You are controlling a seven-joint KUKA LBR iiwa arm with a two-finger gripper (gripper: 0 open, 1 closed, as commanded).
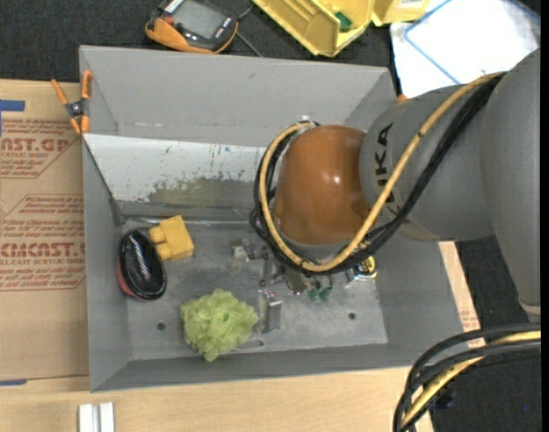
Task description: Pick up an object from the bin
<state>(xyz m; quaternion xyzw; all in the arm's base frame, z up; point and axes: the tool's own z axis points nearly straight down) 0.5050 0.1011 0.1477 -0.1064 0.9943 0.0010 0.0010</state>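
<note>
Orange-domed arm (319, 187) hangs low beside the green wad (219, 322) near the bin's (166, 88) front edge, likely for a grab; open or closed, I cannot tell.

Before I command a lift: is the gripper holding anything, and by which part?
Cannot tell. The gripper is down beside the fuzzy green lump, at its right edge; a hold on it cannot be confirmed.

I log a lime-green clump (219, 322) just left of the gripper (273, 311). Farther left: yellow block (173, 238), black oval (141, 265) edged red. Grey bin (211, 97).
</note>
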